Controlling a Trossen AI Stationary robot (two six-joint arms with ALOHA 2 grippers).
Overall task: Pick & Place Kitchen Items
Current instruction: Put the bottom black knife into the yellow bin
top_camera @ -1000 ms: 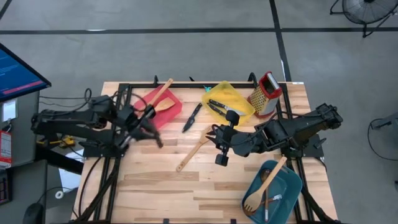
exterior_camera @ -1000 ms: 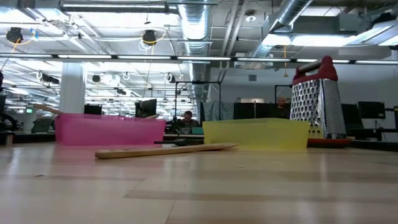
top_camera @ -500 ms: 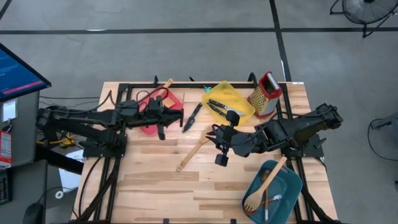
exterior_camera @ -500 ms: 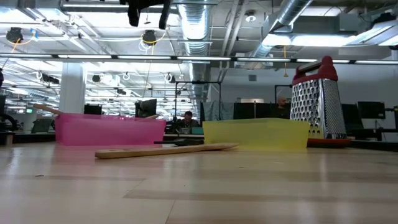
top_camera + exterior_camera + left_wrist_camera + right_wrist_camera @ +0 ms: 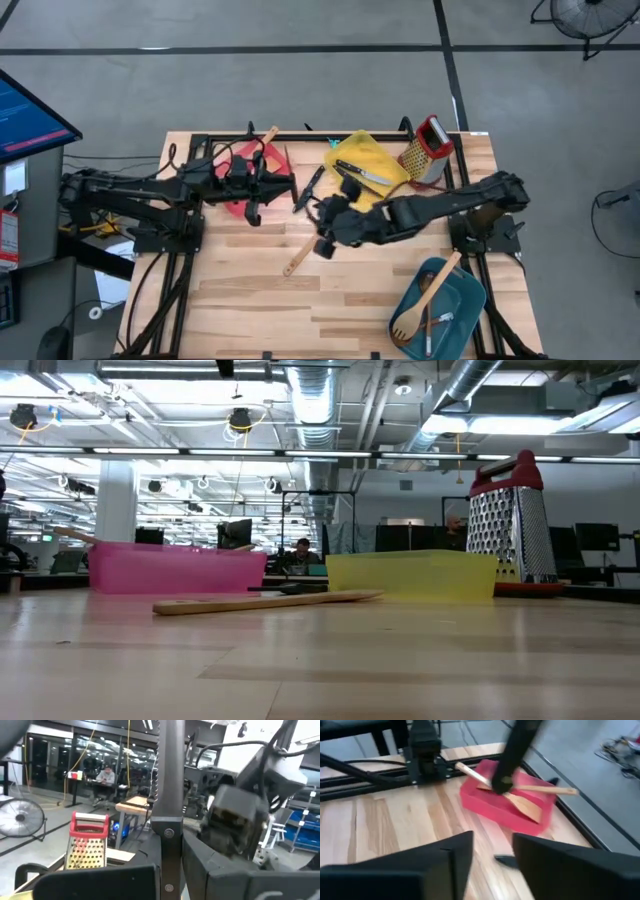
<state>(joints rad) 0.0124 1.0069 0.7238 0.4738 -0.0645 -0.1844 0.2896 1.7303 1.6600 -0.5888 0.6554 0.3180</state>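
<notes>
Pale wood marks the long spatula (image 5: 293, 263) lying loose on the butcher-block table (image 5: 250, 310), near its middle, with its far end hidden beneath the right gripper (image 5: 325, 243). That gripper hangs high over the spatula, its 2 fingers parted with a clear gap between them and nothing held there. Just beyond it, a black-handled knife (image 5: 310, 186) lies on the bare boards between the red tray (image 5: 487, 804) and the yellow tray (image 5: 378, 150). The left gripper (image 5: 503, 782) is poised over the red tray with its fingers pinched together, holding a serrated knife high above the 2 wooden spatulas (image 5: 526, 807) that rest crossed inside. Another black-handled knife (image 5: 362, 173) lies in the yellow tray, and the steel box grater (image 5: 428, 150) with the red top stands upright just beside that tray, toward the table's far right corner. At the near right corner, well apart from both grippers, the teal tray (image 5: 472, 300) holds a wooden slotted spoon (image 5: 425, 300) whose handle pokes out over the rim, along with other utensils too small to make out.
</notes>
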